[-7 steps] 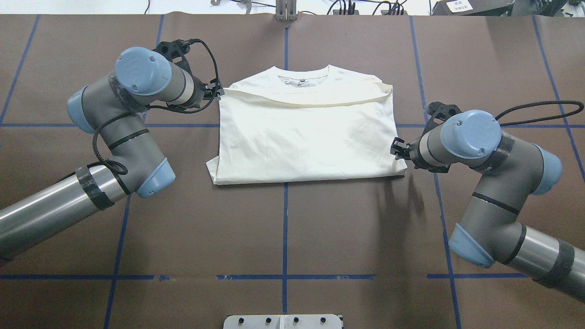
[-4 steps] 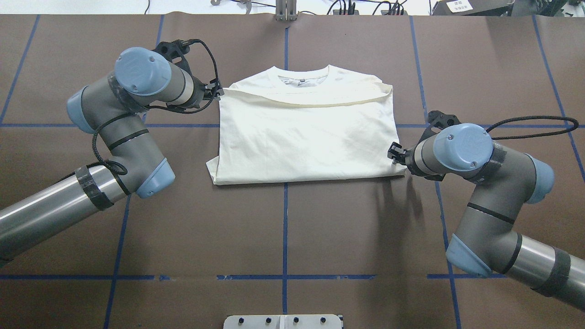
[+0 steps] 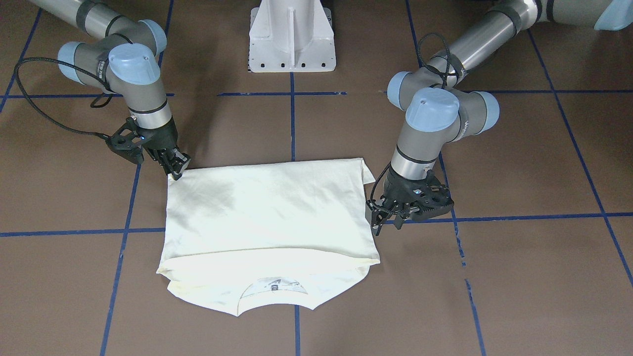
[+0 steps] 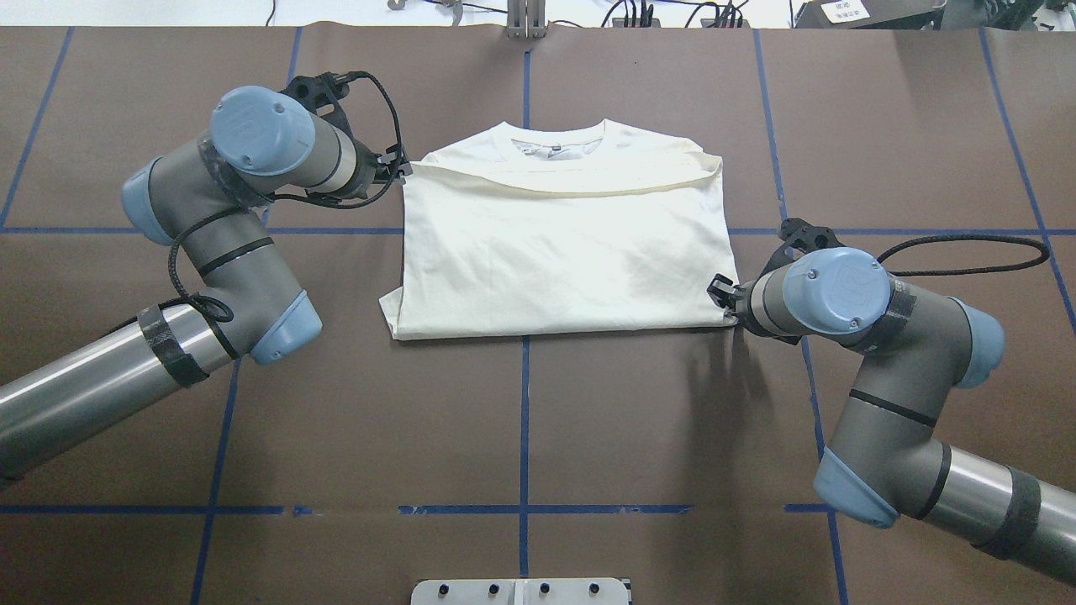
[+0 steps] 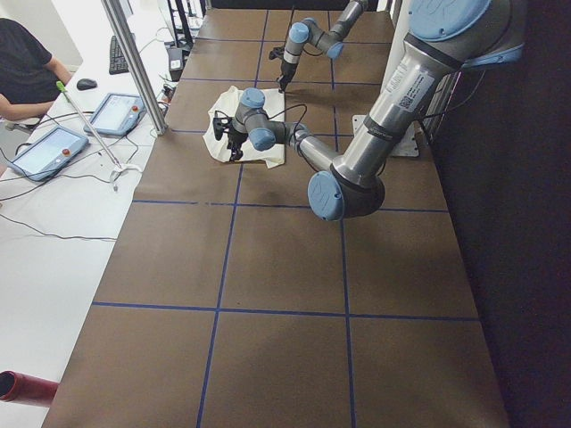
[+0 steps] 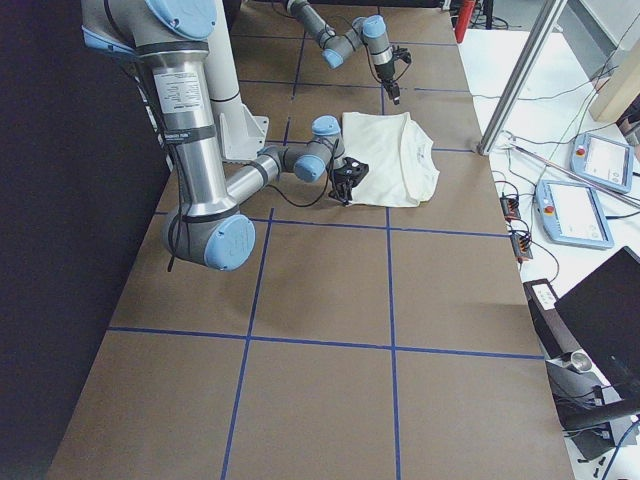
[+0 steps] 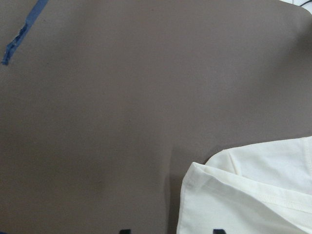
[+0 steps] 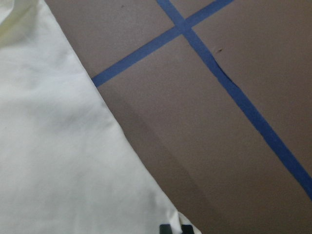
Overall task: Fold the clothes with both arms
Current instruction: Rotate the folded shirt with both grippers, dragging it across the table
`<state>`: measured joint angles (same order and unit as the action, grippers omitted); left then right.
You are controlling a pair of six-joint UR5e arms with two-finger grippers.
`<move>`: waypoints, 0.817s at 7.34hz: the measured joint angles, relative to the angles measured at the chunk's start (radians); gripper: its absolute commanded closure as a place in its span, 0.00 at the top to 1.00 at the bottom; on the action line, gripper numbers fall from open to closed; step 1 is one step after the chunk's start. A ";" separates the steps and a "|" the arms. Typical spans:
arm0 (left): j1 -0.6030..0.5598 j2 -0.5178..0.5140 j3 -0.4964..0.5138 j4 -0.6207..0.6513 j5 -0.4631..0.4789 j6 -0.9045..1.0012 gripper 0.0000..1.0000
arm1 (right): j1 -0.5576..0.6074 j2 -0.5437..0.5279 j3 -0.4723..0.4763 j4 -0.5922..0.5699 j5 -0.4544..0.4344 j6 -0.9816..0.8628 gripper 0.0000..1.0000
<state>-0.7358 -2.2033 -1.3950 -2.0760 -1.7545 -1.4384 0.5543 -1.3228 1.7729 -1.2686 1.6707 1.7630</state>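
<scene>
The half-folded cream-white T-shirt [image 4: 555, 252] lies flat on the brown tabletop [image 4: 521, 420]. The left black tool [image 4: 405, 168] straddles its far corner, wide apart and empty. The right black tool [image 4: 719, 294] looks pinched onto the near corner, probably readying another fold.

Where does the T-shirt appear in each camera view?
Front-facing: T-shirt centre, collar down.
Overhead: T-shirt centre, collar up.
Left: T-shirt far, upper left-centre.
Right: T-shirt far, upper right-centre.
Left wrist: T-shirt lower right.
Right wrist: T-shirt left side.
Landmark: blue tape line meeting its middle.
</scene>
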 measured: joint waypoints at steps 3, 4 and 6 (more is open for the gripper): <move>0.001 0.011 -0.016 0.001 0.000 -0.002 0.64 | -0.019 -0.038 0.084 -0.002 0.003 0.009 0.00; 0.001 0.015 -0.038 0.002 -0.001 -0.004 0.64 | -0.069 -0.124 0.202 -0.006 0.014 0.017 0.00; 0.002 0.037 -0.101 0.004 -0.028 -0.006 0.62 | -0.263 -0.327 0.460 -0.011 0.055 0.098 0.00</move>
<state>-0.7338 -2.1659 -1.4958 -2.0721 -1.7822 -1.4439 0.2917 -1.6501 2.2325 -1.2795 1.7257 1.8613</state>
